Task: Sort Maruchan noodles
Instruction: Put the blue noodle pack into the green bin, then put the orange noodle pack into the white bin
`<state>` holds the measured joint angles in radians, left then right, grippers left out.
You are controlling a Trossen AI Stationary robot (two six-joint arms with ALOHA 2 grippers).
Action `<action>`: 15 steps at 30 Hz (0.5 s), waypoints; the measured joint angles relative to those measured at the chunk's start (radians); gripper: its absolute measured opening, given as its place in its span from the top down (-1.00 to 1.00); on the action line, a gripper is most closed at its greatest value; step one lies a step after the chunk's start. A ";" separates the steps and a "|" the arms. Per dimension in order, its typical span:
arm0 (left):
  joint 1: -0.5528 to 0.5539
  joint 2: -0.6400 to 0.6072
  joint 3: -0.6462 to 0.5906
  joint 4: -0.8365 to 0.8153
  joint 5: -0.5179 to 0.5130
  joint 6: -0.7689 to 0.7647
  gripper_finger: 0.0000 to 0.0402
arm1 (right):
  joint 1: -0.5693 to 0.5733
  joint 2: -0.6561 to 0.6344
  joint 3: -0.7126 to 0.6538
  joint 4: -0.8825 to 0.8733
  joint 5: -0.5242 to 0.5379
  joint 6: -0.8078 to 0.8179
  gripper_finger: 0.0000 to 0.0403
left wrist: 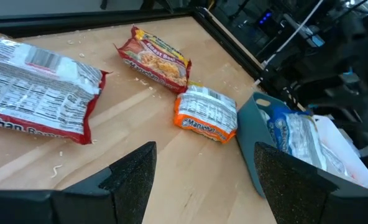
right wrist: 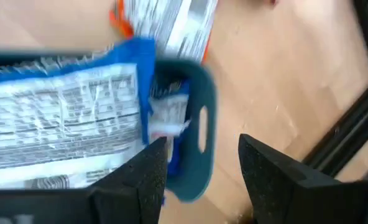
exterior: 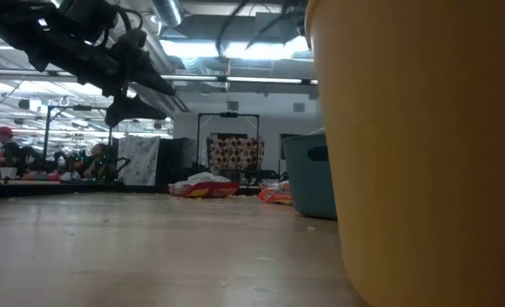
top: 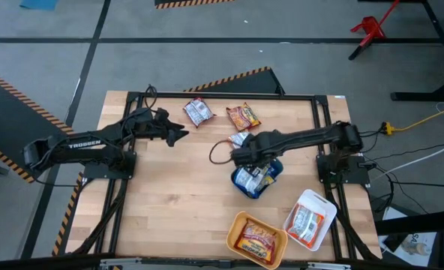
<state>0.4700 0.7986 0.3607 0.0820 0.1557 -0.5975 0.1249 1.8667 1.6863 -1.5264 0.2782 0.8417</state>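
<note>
Orange tray [top: 237,229] holds an orange packet [top: 256,240]; teal tray [top: 276,171] blue packets [top: 250,178].

Teal tray [top: 273,174], orange tray [top: 237,225] and white tray [top: 323,206] on wooden table [top: 177,195]; red stand [top: 368,28] on floor

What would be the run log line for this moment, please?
left gripper: open, waiting | right gripper: open, over teal tray | blue packets: in tray

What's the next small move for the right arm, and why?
Probably lift the right gripper clear of the teal tray. Its jaws stand apart over the tray's rim with nothing between them, and a blue-and-white packet already lies in the tray. An orange packet beside the tray still waits.
</note>
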 joint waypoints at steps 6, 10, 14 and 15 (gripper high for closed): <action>0.034 0.000 0.000 0.000 0.035 -0.022 -0.31 | -0.055 -0.120 0.000 0.225 0.057 -0.076 0.10; 0.054 0.000 0.000 0.000 0.069 -0.025 -0.31 | -0.134 -0.138 0.002 0.340 0.033 -0.225 0.03; 0.075 0.000 0.000 0.000 0.100 -0.029 -0.31 | -0.218 -0.108 0.000 0.376 -0.033 -0.327 -0.23; 0.078 0.000 0.000 0.000 0.104 -0.029 -0.31 | -0.239 -0.096 -0.007 0.378 -0.045 -0.345 -0.32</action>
<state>0.5485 0.7986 0.3607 0.0822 0.2593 -0.6262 -0.1138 1.7709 1.6791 -1.1487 0.2333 0.4970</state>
